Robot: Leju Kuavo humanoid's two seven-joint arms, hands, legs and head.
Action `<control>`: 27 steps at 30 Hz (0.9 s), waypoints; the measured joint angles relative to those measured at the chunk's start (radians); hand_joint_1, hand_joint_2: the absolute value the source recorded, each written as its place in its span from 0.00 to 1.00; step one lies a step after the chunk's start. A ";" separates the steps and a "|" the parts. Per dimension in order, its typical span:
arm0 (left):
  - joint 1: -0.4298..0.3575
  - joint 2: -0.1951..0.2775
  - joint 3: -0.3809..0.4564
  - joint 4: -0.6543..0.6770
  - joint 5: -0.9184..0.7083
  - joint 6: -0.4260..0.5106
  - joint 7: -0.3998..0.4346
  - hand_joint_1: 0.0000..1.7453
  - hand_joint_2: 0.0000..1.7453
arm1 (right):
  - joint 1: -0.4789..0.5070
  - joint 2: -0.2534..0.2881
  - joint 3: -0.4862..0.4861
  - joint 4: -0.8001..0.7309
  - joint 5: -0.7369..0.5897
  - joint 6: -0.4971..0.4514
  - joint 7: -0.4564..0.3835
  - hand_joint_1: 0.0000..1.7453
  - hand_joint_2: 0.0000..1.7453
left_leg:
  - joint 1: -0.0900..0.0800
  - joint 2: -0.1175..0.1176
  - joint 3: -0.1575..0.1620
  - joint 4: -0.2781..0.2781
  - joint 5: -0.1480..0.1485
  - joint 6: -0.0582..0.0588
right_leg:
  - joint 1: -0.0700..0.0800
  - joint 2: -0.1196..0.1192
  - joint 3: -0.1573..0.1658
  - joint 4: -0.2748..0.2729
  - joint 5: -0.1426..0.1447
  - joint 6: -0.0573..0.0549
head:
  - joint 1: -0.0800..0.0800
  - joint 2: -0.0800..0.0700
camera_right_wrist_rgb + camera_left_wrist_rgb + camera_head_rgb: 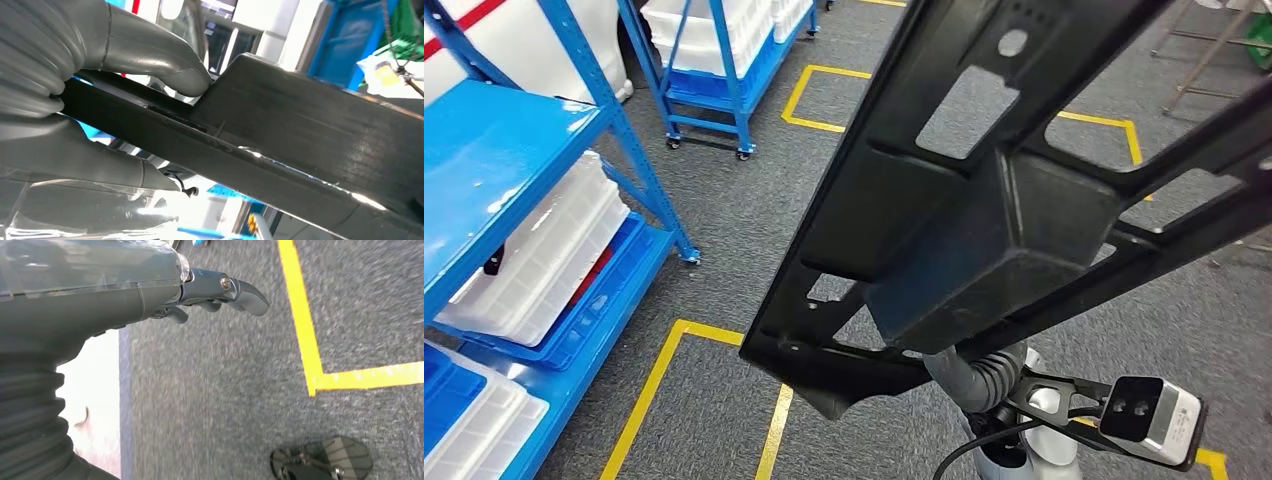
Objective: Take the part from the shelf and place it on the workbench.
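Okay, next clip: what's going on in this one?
The robot's right hand holds a large black part, a flat frame with cut-outs and a boxy middle, raised over grey carpet marked with yellow floor tape. Its left hand hangs over the floor holding nothing. Blue shelves with white bins stand to the left. I can't see a workbench, so the part isn't placed yet.

blue wheeled rack (714, 70) with white bins (694, 30), yellow floor tape (649, 395), perhaps metal frames (1204, 60) at far right.

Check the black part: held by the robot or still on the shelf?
Held. The right hand grips the black part, which is raised over the grey floor, off the blue shelf.
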 joint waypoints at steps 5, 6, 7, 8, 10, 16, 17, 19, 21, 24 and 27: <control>-0.015 0.001 -0.017 0.000 -0.024 0.000 -0.006 0.00 1.00 | 0.002 0.000 -0.003 -0.001 0.025 -0.005 -0.010 1.00 1.00 | -0.001 0.054 0.002 0.000 -0.003 -0.005 | -0.014 -0.033 0.026 -0.047 0.059 0.010 | 0.000 0.000; -0.020 0.001 -0.018 0.000 -0.024 -0.002 -0.006 0.00 1.00 | 0.002 0.000 -0.003 -0.003 0.028 -0.006 -0.013 1.00 1.00 | -0.002 0.062 0.004 0.000 -0.005 -0.009 | -0.010 -0.053 0.060 -0.111 0.081 0.007 | 0.000 0.000; -0.023 0.001 -0.018 0.000 -0.022 -0.006 -0.006 0.00 1.00 | 0.001 0.000 -0.003 -0.004 0.031 -0.007 -0.017 1.00 1.00 | -0.004 0.071 0.006 -0.001 -0.006 -0.015 | -0.005 -0.067 0.085 -0.162 0.095 0.001 | 0.000 0.000; -0.025 0.002 -0.018 0.000 -0.019 -0.010 -0.007 0.00 1.00 | 0.000 0.000 -0.003 -0.005 0.033 -0.009 -0.022 1.00 1.00 | -0.005 0.078 0.007 -0.002 -0.007 -0.020 | 0.000 -0.076 0.095 -0.185 0.096 -0.004 | 0.000 0.000; -0.029 0.003 -0.018 0.000 -0.016 -0.020 -0.004 0.00 1.00 | 0.002 0.000 -0.003 -0.006 0.036 -0.013 -0.034 1.00 1.00 | -0.007 0.094 0.013 -0.006 -0.008 -0.033 | 0.007 -0.064 0.093 -0.189 0.095 -0.017 | -0.001 0.000; -0.033 0.009 -0.015 0.000 0.009 -0.081 0.022 0.00 1.00 | 0.007 0.001 0.004 -0.013 0.043 -0.010 -0.052 1.00 1.00 | -0.001 0.004 -0.095 0.230 -0.132 -0.043 | 0.006 -0.007 0.103 -0.205 0.102 -0.059 | -0.005 0.000; -0.034 0.010 -0.014 0.000 0.013 -0.089 0.023 0.00 1.00 | 0.009 0.000 0.004 -0.013 0.044 -0.009 -0.052 1.00 1.00 | -0.002 0.000 -0.120 0.276 -0.141 -0.043 | 0.009 0.006 0.103 -0.203 0.102 -0.060 | -0.005 0.000; -0.036 0.011 -0.013 0.000 0.017 -0.102 0.022 0.00 1.00 | 0.011 0.000 0.004 -0.013 0.044 -0.008 -0.052 1.00 1.00 | -0.002 -0.004 -0.121 0.261 -0.103 -0.040 | 0.012 0.033 0.104 -0.198 0.100 -0.061 | -0.005 0.000; -0.033 0.013 -0.012 0.000 0.020 -0.116 0.022 0.00 1.00 | 0.015 0.000 0.004 -0.014 0.044 -0.008 -0.052 1.00 1.00 | -0.002 -0.035 -0.070 0.135 -0.028 -0.032 | 0.013 0.062 0.102 -0.188 0.097 -0.058 | -0.005 0.000; -0.029 0.018 -0.009 0.000 0.024 -0.126 0.021 0.00 1.00 | 0.023 0.000 0.004 -0.014 0.043 -0.008 -0.052 1.00 1.00 | -0.004 -0.080 -0.023 0.023 0.002 -0.024 | 0.007 0.095 0.089 -0.177 0.096 -0.045 | -0.004 0.000; -0.032 0.019 -0.008 0.000 0.026 -0.128 0.021 0.00 1.00 | 0.029 0.000 0.004 -0.019 0.043 -0.008 -0.052 1.00 1.00 | -0.002 -0.052 -0.014 0.002 0.012 -0.012 | 0.004 0.100 0.081 -0.175 0.096 -0.027 | -0.003 0.000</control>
